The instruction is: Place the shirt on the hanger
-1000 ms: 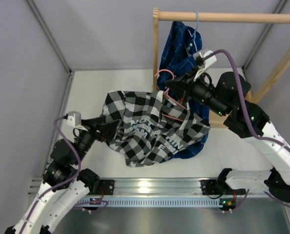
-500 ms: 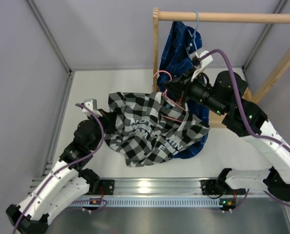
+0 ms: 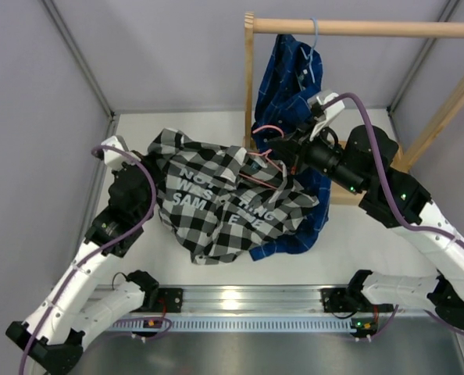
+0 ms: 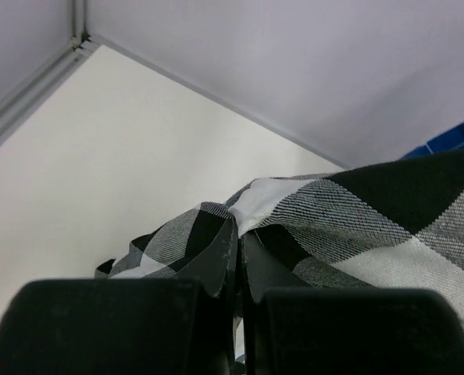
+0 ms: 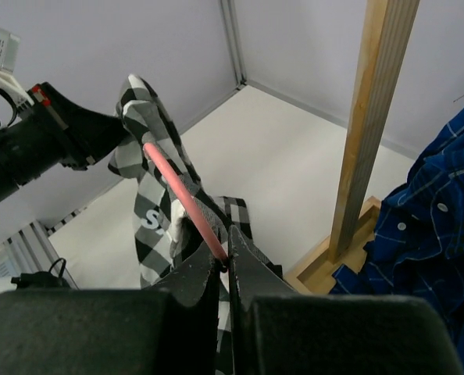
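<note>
Overall, two shirts, two hangers and two grippers can be counted around one wooden rack (image 3: 357, 27).

The shirt (image 3: 216, 207) has large black and white checks and soft cloth. It is held up above the table (image 3: 185, 129), to the left of the rack's upright post and in front of it, spread and wrinkled between the two arms. White letters are printed across it; "NOT", "WAS" and "SAM" can be read, the other letters are partly lost in folds.

The hanger (image 5: 181, 191) is a thin pink wire. Its hook shows just beside the rack's post and its body goes into the checked cloth.

The left gripper (image 4: 236, 250) has its jaws pressed together on an edge of the shirt, on the side far from the rack. The right gripper (image 5: 226, 262) has its jaws clamped on the pink wire, near the post.

The dark blue plaid shirt (image 3: 290, 70) hangs from the rack's top bar on a light blue hanger (image 3: 315, 39).
</note>
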Controlling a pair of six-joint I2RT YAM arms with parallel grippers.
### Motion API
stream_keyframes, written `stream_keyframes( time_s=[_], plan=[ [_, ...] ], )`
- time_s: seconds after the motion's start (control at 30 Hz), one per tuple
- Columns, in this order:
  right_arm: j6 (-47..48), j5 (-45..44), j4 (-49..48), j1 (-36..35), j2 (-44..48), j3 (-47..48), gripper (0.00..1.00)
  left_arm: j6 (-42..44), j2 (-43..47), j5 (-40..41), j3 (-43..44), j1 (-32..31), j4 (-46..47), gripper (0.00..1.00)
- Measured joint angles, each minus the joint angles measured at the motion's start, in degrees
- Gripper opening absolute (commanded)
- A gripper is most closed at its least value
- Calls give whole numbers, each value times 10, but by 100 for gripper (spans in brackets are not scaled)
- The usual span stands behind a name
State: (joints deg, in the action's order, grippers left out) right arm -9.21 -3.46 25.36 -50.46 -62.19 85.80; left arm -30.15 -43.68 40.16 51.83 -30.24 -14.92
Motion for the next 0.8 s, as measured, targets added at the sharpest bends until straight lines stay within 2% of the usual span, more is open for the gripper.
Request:
stream_keyframes(
  time_s=[0.2,0.37,0.4,0.43,0.47,0.5,0.53,0.63,0.8],
  plan=[
    [-3,-10,-2,0,9,0,0,-30,-63,-25,64,59,-42,0],
    [-14,-34,-2,0,11,0,0,-62,-96,-129,69,127,-66,0],
    [-16,-38,-2,0,10,0,0,-63,-96,-141,69,130,-69,4],
    [-19,-43,-2,0,9,1,0,-63,-96,-154,69,133,-72,17],
    [-23,-48,-1,0,6,5,0,-59,-94,-166,71,135,-78,67],
    [-25,-50,0,0,2,10,0,-52,-91,-177,74,137,-84,93],
    [-26,-51,2,0,-4,20,0,-46,-87,-194,80,139,-91,98],
    [-25,-40,7,0,-30,65,0,-7,-74,-273,124,143,-106,98],
    [-16,-16,19,0,-54,106,0,81,-88,-519,266,144,-104,98]
  ],
)
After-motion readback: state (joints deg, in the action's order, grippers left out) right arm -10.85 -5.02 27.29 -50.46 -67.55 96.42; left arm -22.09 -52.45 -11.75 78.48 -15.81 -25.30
